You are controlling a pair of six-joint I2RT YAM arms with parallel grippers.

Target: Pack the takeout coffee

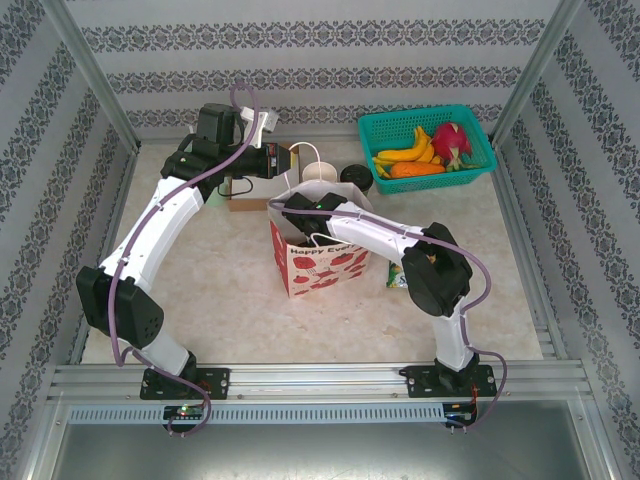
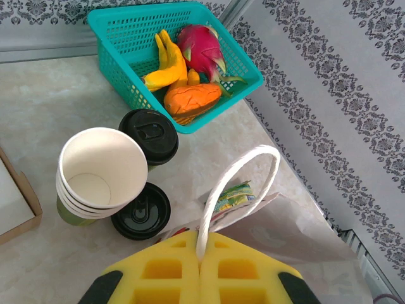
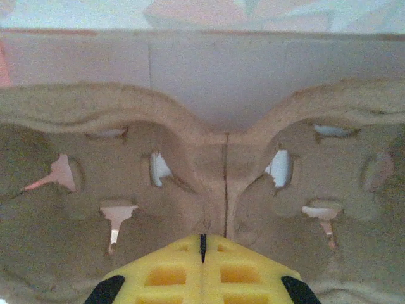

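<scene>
The takeout coffee (image 2: 150,134), a cup under a round black lid, stands on the table near the basket; from above it is the dark round (image 1: 352,176). My left gripper (image 2: 201,246) is shut on the white rope handle (image 2: 243,166) of the strawberry-print paper bag (image 1: 322,262) and holds it up at the bag's far side (image 1: 292,160). My right gripper (image 3: 203,239) is shut, reaching down inside the bag (image 1: 292,210). Its tips sit at the middle ridge of a brown moulded-pulp cup carrier (image 3: 126,139); nothing shows between them.
A stack of lidless cups (image 2: 101,171) and a second black lid (image 2: 140,211) sit beside the coffee. A teal basket (image 1: 372,130) of fruit stands at the back right. A cardboard box (image 1: 243,200) lies at the back left. A green packet (image 1: 397,276) lies right of the bag.
</scene>
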